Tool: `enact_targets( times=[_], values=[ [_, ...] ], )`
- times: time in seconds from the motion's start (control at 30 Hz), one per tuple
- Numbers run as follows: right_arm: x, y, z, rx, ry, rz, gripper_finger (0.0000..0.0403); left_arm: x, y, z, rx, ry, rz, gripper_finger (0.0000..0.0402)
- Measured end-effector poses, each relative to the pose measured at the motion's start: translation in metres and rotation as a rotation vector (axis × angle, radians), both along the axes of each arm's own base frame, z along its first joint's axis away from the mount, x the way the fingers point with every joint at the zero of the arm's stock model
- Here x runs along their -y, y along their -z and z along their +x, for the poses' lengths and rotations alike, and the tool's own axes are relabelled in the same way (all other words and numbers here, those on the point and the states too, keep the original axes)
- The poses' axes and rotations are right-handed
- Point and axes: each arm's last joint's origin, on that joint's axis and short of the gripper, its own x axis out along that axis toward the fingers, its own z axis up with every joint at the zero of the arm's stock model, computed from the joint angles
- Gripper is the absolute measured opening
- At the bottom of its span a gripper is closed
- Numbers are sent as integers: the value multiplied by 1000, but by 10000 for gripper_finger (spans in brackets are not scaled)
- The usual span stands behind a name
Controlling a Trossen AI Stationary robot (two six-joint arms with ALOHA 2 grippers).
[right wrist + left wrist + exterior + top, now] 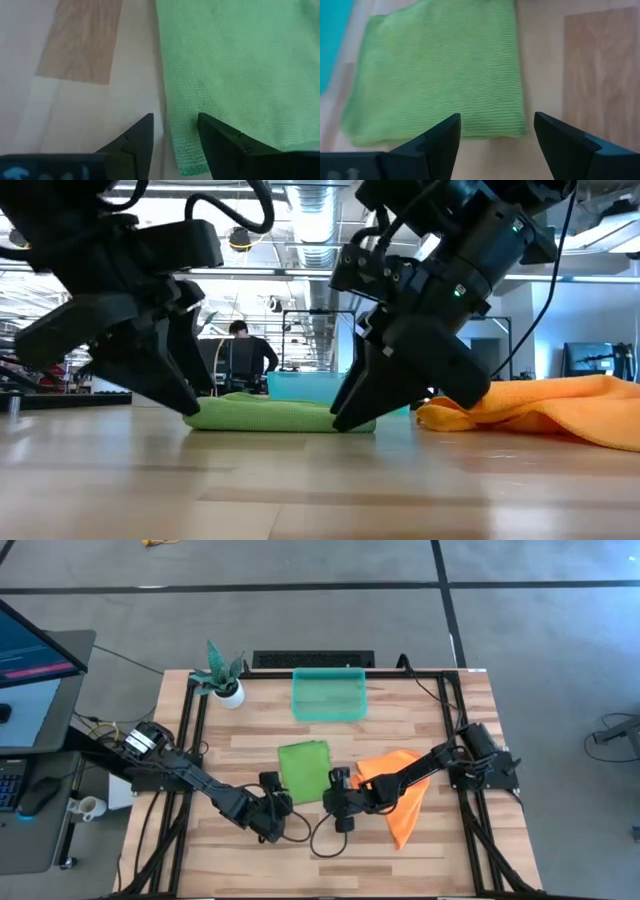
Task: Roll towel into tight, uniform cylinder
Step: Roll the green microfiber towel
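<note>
Left wrist view shows the left gripper (495, 145) spread wide, its two dark fingers (437, 142) straddling the near edge of the green towel (440, 70) without grasping it. The right wrist view shows the right gripper (175, 142) parted more narrowly, one finger over bare wood and the other over the towel's corner, also holding nothing. In the low view both grippers are down at counter level with their tips at the towel's near edge, the left gripper (185, 395) at one end and the right gripper (350, 410) at the other; whether the tips press on the cloth or sit just beside it I cannot tell.

The green towel (303, 770) lies flat near the middle of the wooden counter (450, 740), apparently folded into a neat rectangle. It shows as a low, even slab in the low view, with no curl or lifted edge.

Farther out, an orange cloth (400, 795) lies crumpled under the right arm, a teal bin (329, 694) sits beyond the towel, and a small potted plant (224, 675) stands near the far left corner. A person (243, 355) is seated in the room behind.

By my reading, the rolling has not begun: the towel is laid out and both grippers are lined up on its near edge. Pinching that edge, turning it over and rolling the whole length tightly remain.
</note>
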Motion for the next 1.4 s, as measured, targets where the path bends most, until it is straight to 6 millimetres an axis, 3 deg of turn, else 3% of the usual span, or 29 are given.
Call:
enact_targets(
  times=[0.4,0.7,1.0,1.2,1.4],
  values=[
    [-2,-24,-6,26,-9,9,169,0,5,-1,13,48,-5,245],
    [14,-1,0,-40,65,39,170,-8,10,-3,-4,34,-2,245],
    [16,0,-2,-50,87,54,169,-20,26,-13,30,-48,-92,242],
    [18,0,-1,-46,166,164,154,-18,26,-10,70,-43,-111,199],
    [13,0,-2,-54,164,211,95,-17,26,-9,75,-43,-134,126]
  ],
)
